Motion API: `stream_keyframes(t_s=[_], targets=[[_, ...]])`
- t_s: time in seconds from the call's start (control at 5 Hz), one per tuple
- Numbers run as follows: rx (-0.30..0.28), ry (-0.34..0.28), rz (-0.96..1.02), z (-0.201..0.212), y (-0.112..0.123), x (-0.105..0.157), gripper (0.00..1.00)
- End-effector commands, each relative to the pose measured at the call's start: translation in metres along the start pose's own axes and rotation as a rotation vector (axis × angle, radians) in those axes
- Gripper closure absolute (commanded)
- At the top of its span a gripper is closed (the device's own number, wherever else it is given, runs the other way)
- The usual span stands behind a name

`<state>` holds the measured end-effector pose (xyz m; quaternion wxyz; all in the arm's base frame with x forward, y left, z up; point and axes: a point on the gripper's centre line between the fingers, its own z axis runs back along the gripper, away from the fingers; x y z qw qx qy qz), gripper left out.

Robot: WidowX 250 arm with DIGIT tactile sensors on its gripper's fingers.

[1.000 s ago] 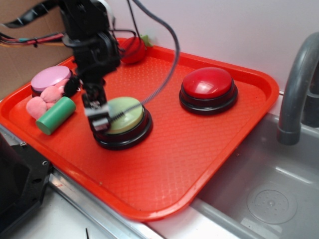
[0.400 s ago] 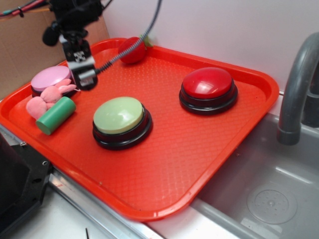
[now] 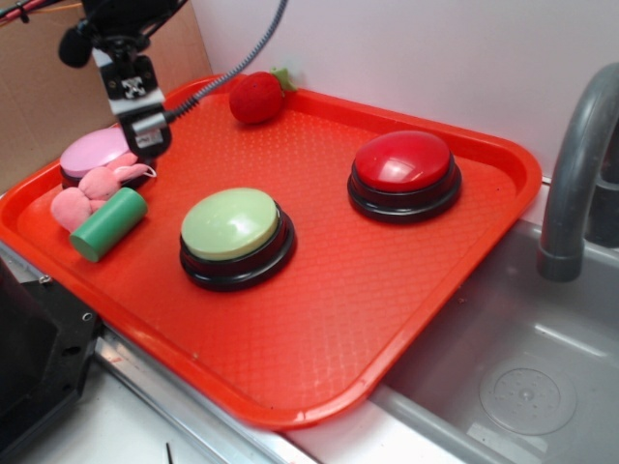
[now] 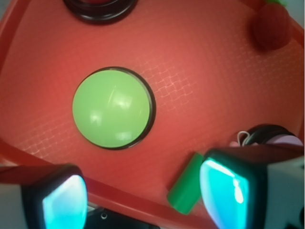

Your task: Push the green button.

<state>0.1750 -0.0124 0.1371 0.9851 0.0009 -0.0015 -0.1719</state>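
The green button [image 3: 232, 224], a pale green dome on a black base, sits in the middle of the red tray [image 3: 319, 319]; in the wrist view the green button [image 4: 113, 108] lies ahead of the fingers. My gripper [image 3: 147, 140] hangs in the air at the tray's back left, above the pink-topped button [image 3: 95, 153] and well clear of the green one. In the wrist view the gripper [image 4: 143, 200] stands open, its two fingertips wide apart with nothing between them.
A red button [image 3: 404, 164] stands at the tray's right. A small dark green cylinder [image 3: 108, 223] and a pink plush toy [image 3: 82, 198] lie at the left. A red plush strawberry [image 3: 256, 97] sits at the back. A sink [image 3: 522, 377] and grey faucet [image 3: 571, 164] are on the right.
The gripper was down on the green button's left side a second ago. It has since lifted and moved away to the back left, and the button's whole dome now shows.
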Motion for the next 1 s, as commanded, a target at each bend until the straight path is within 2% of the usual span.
stream_keyframes(t_s=[0.0, 0.2, 0.6, 0.8], targets=[[0.018, -0.034, 0.100, 0.027, 0.013, 0.003, 0.00], [0.015, -0.024, 0.153, 0.034, 0.022, 0.003, 0.00], [0.060, -0.025, 0.305, 0.053, 0.029, -0.009, 0.00], [0.082, -0.004, 0.373, 0.060, 0.030, -0.016, 0.00]])
